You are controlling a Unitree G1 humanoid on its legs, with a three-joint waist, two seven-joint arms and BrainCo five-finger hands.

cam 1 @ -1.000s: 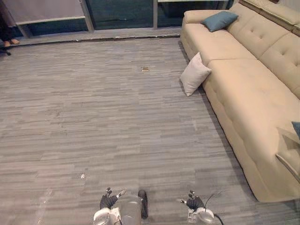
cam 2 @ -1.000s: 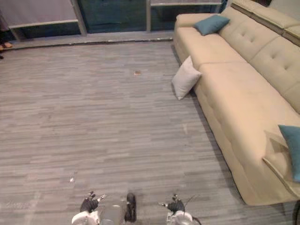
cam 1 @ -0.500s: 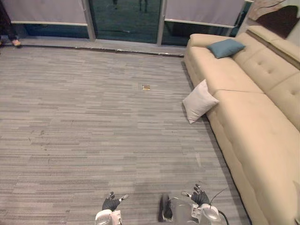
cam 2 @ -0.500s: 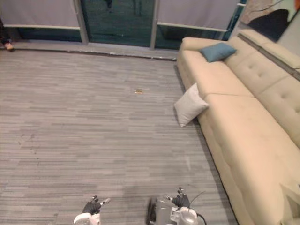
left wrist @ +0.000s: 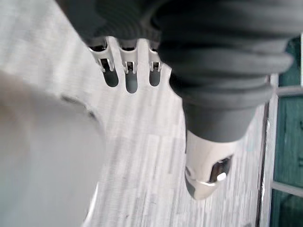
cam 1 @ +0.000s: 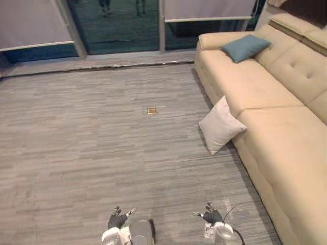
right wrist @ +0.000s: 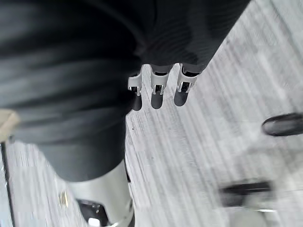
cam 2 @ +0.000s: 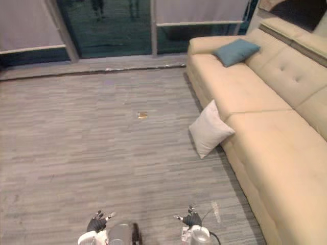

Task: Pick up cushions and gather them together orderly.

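A white cushion [cam 1: 221,125] is seen right of centre, stood on one corner on the floor [cam 1: 92,148] and leaned against the front of the beige sofa [cam 1: 265,87]. It is judged to be out of place there, so it is likely the one to be fetched first. A blue cushion [cam 1: 245,47] is propped up on the seat at the upper right, by the armrest and well apart from the white one.

Both hands are held low at the bottom edge, the left hand [cam 1: 117,219] left of centre and the right hand [cam 1: 211,216] right of centre. Their fingers are spread loosely and nothing is held, as would be expected while the cushion is out of reach.

A small brown scrap [cam 1: 152,109] is seen on the floor left of the white cushion, off the direct line. Only bare floor lies between the hands and the cushion. Dark glass panels [cam 1: 117,25] are seen along the top.
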